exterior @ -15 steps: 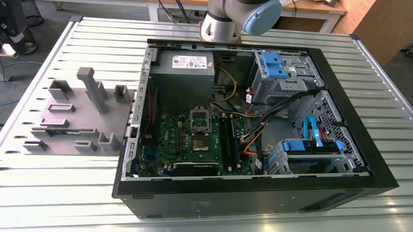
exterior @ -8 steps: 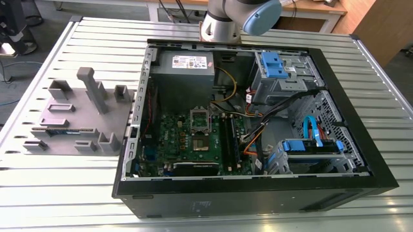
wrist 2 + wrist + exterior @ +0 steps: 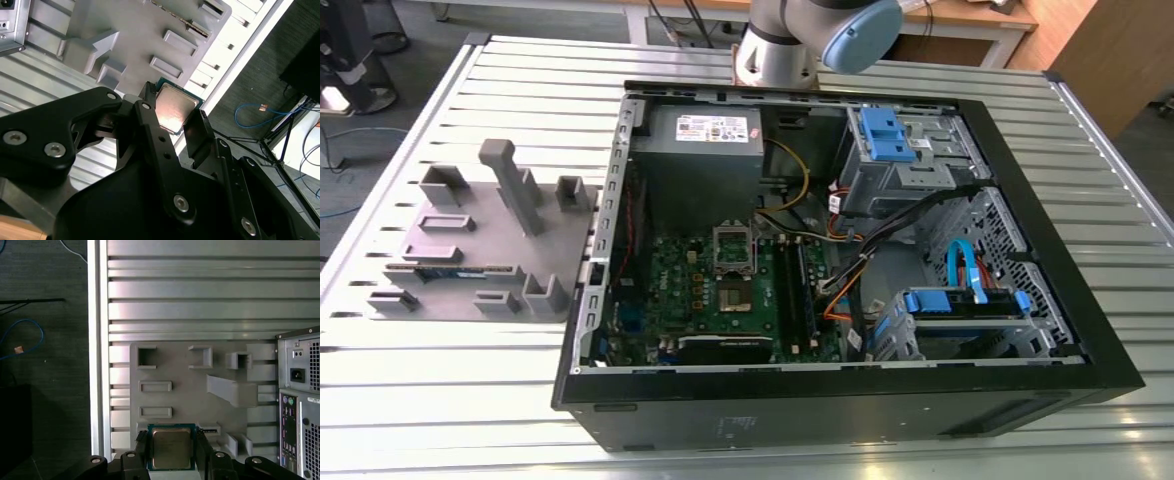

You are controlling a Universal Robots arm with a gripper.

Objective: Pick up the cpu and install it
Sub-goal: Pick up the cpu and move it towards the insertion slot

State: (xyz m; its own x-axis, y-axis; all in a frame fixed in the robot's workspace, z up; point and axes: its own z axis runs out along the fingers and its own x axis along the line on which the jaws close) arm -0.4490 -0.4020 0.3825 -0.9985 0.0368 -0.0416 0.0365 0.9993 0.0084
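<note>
The gripper [image 3: 172,455] clamps the cpu [image 3: 171,446] by two opposite edges, clear of the grey tray [image 3: 185,395]. Its fingers [image 3: 202,450] hide parts of those edges.

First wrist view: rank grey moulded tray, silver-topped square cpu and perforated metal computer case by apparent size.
1. grey moulded tray
2. computer case, partly cut off
3. silver-topped square cpu, enlarged by nearness

The claw's [image 3: 171,442] black fingers [image 3: 197,135] hide parts of two edges of the held cpu [image 3: 171,450] in both wrist views. The cpu masks part of the grey moulded tray [image 3: 190,390], and the computer case [image 3: 300,405] is cut by the picture's edge. In the exterior view the robot arm [image 3: 814,40] is cut off at the top, and the board's socket [image 3: 734,250] is too small to tell its state.
</note>
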